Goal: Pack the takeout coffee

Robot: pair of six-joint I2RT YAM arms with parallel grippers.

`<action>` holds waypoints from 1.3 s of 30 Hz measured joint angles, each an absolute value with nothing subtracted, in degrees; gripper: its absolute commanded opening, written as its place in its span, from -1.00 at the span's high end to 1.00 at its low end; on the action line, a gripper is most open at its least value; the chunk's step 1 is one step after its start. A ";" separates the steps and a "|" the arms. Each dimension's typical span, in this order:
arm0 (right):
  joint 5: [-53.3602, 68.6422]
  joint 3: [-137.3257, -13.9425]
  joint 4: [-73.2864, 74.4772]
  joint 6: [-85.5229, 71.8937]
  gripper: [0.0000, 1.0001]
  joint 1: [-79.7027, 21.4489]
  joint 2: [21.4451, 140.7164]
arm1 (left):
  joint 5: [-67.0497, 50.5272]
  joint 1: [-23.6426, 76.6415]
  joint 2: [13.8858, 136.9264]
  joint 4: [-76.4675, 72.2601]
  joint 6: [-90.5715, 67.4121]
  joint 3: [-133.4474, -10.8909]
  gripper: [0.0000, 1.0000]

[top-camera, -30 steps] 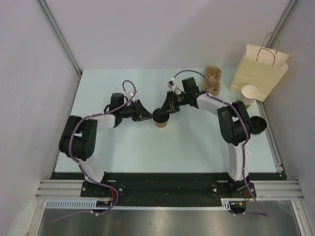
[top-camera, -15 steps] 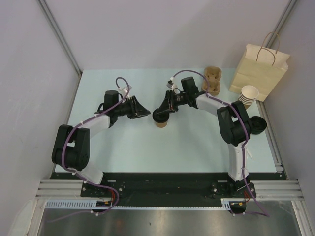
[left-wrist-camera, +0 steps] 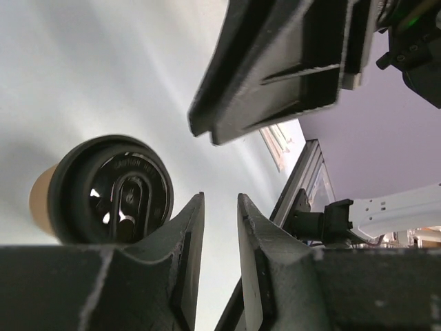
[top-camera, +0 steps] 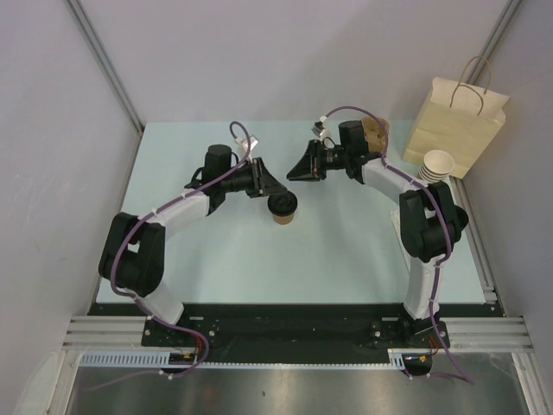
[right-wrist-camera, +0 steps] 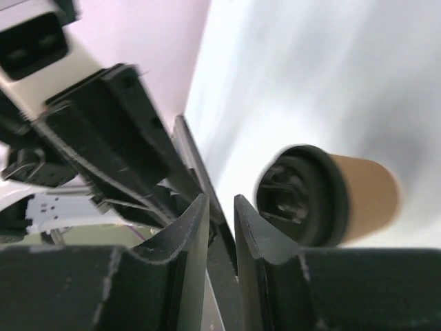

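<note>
The takeout coffee (top-camera: 283, 208) is a brown paper cup with a black lid, standing upright at the table's centre. My left gripper (top-camera: 273, 192) sits just left of and behind the cup, close to its lid, jaws nearly together with nothing between them. In the left wrist view (left-wrist-camera: 220, 200) the lidded cup (left-wrist-camera: 114, 189) lies left of the fingers. My right gripper (top-camera: 294, 173) hovers behind the cup, apart from it, jaws nearly together and empty. In the right wrist view (right-wrist-camera: 220, 200) the cup (right-wrist-camera: 324, 193) lies to the right.
A tan paper bag (top-camera: 454, 130) with twisted handles stands at the back right. A stack of white-lined cups (top-camera: 437, 167) sits in front of it. A brown cardboard cup carrier (top-camera: 375, 138) lies behind the right arm. Grey walls close in both sides.
My right gripper has lifted off the cup's lid and pulled back slightly toward the back wall. My left gripper backed away from the cup, then came back close to its lid.
</note>
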State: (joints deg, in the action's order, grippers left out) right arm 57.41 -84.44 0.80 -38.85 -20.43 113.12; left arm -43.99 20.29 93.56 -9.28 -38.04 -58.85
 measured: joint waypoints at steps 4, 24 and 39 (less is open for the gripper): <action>55.22 -83.20 3.86 -36.73 0.49 -18.63 113.21 | -43.51 22.17 96.55 -8.58 -38.04 -61.52 0.41; 53.36 -81.73 8.71 -30.98 0.53 -18.26 118.96 | -39.13 23.59 104.29 -1.83 -36.99 -66.50 0.42; 55.46 -80.97 8.56 -30.44 0.42 -17.96 119.04 | -38.96 23.59 104.31 -0.62 -36.42 -66.92 0.43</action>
State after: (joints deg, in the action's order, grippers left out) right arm 55.46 -80.97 8.56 -30.44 -17.96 119.04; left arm -38.96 23.59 104.31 -0.62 -36.42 -66.92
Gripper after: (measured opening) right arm 0.283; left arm 0.287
